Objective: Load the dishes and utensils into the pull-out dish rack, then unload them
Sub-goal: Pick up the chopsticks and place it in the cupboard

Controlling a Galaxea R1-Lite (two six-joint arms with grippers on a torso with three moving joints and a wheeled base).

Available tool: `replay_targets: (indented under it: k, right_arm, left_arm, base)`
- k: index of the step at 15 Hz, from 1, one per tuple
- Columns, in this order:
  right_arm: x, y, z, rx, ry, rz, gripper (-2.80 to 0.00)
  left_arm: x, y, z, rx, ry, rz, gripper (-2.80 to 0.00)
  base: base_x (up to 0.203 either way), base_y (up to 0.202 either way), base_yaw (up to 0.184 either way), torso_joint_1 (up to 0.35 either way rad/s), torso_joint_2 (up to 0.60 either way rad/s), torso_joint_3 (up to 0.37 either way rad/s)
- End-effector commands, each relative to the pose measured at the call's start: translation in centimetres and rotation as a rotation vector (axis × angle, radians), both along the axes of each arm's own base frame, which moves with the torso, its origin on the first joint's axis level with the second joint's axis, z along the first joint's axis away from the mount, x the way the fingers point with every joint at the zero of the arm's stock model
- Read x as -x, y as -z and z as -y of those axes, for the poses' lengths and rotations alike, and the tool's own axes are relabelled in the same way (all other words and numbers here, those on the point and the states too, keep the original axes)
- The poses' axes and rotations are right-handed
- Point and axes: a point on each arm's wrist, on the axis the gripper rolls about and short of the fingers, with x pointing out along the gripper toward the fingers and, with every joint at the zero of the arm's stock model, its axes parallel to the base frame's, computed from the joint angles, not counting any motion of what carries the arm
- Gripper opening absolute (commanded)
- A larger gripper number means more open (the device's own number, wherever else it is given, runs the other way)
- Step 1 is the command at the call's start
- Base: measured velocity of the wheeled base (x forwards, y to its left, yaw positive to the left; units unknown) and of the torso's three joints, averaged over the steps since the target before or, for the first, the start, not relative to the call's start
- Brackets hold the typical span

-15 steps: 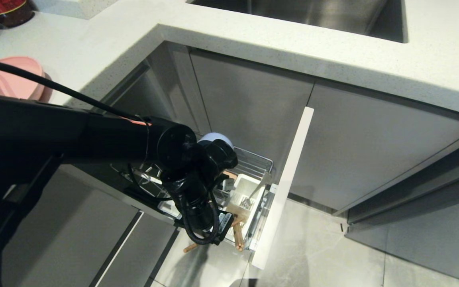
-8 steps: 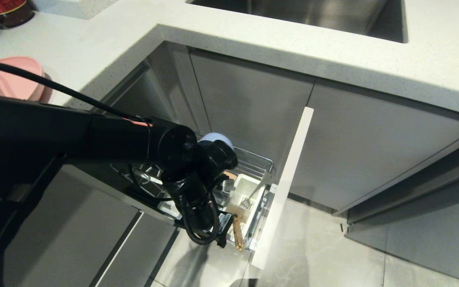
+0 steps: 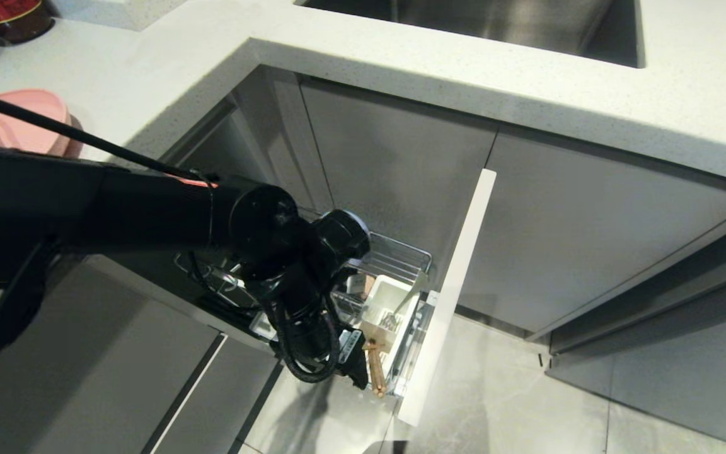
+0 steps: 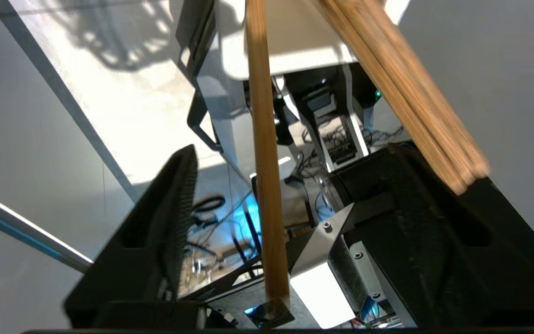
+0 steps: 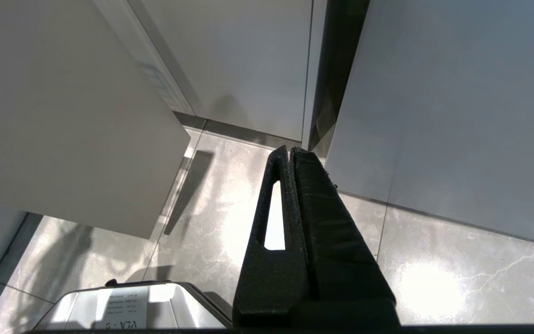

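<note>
Opening wide, the left gripper lets go of the chopsticks – they now stand in the dish rack (cutlery box) – loading advances.

Bright overhead light, white glare on the floor tiles, motion-blurred chopsticks, dim cabinet recess.

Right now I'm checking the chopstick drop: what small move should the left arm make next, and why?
Probably lift the left gripper straight away. Its fingers stand apart, and the chopsticks lean in the white cutlery box of the pull-out dish rack, apparently ungripped.
</note>
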Motion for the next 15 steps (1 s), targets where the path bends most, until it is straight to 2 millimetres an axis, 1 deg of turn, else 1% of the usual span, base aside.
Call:
replay_targets:
  k: [1, 3, 4, 6, 11, 15]
  right_arm:
    - [0.0, 0.0, 0.0, 0.000, 0.000, 0.005, -2.80]
    - [0.0, 0.0, 0.0, 0.000, 0.000, 0.005, -2.80]
    - [0.0, 0.0, 0.0, 0.000, 0.000, 0.005, -2.80]
    - [0.0, 0.0, 0.0, 0.000, 0.000, 0.005, -2.80]
    - [0.0, 0.0, 0.0, 0.000, 0.000, 0.005, -2.80]
    - [0.0, 0.0, 0.0, 0.000, 0.000, 0.005, -2.80]
  left_arm:
    - [1.6, -3.1, -1.2, 0.049, -0.003, 0.071, 0.00]
    - [3.4, -6.0, -2.6, 0.089, -0.009, 0.153, 0.00]
    - [4.4, -7.5, -3.5, 0.112, -0.012, 0.199, -2.80]
    - [6.8, -10.4, -5.5, 0.160, -0.020, 0.296, -2.80]
    - [12.5, -16.0, -9.9, 0.301, -0.041, 0.523, -2.80]
    - [17.7, -20.6, -14.2, 0.511, -0.079, 0.749, -2.80]
  base:
    - [0.000, 0.000, 0.000, 0.000, 0.00, 0.000]
    - [0.000, 0.000, 0.000, 0.000, 0.00, 0.000]
    - [0.000, 0.000, 0.000, 0.000, 0.00, 0.000]
    - [0.000, 0.000, 0.000, 0.000, 0.00, 0.000]
    - [0.000, 0.000, 0.000, 0.000, 0.00, 0.000]
    - [0.000, 0.000, 0.000, 0.000, 0.00, 0.000]
